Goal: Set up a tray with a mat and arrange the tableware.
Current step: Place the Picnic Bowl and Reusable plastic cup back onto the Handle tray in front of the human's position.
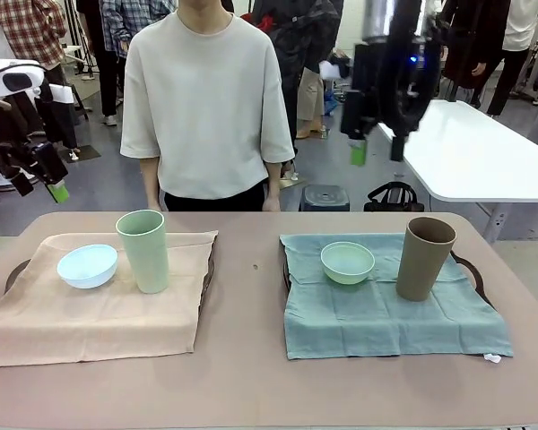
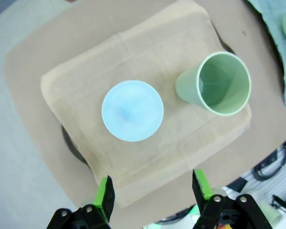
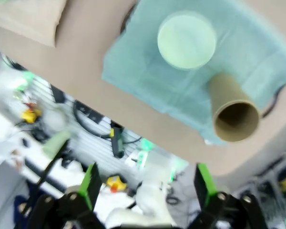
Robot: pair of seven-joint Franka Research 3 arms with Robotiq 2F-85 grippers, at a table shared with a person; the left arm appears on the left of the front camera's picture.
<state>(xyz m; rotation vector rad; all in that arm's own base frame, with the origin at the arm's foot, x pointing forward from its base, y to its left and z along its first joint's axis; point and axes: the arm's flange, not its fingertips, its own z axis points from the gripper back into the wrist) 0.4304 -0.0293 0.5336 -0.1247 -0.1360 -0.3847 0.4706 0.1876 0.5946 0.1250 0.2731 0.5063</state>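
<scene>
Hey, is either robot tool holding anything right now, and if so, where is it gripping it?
Nothing is held. The left tool and right tool are both open and empty, raised above the table.

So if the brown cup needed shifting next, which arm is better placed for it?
Probably the right. Its tool hangs open above the far right of the table, on the side where the brown cup stands on the teal mat. The left tool is raised at the far left edge.

We see even, bright indoor light with soft shadows on the table (image 1: 251, 376). Our right wrist view is motion-blurred; wrist views bend at edges.
</scene>
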